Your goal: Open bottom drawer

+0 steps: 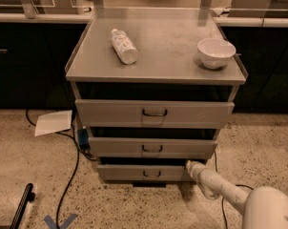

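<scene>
The bottom drawer [134, 172] is the lowest, narrowest grey front of the grey metal cabinet [156, 70], with a small black loop handle [152, 174] at its centre. It sits below a dark gap under the middle drawer [120, 147]. My gripper [190, 166] is at the end of my white arm [230, 192], which reaches in from the lower right. The gripper's tip is at the right end of the bottom drawer front, to the right of the handle.
The top drawer [110, 112] is the widest. A white bottle [123, 46] lies on the cabinet top and a white bowl [216, 52] stands at its right. A paper sheet [53, 122] and black cables [70, 175] lie on the floor at left.
</scene>
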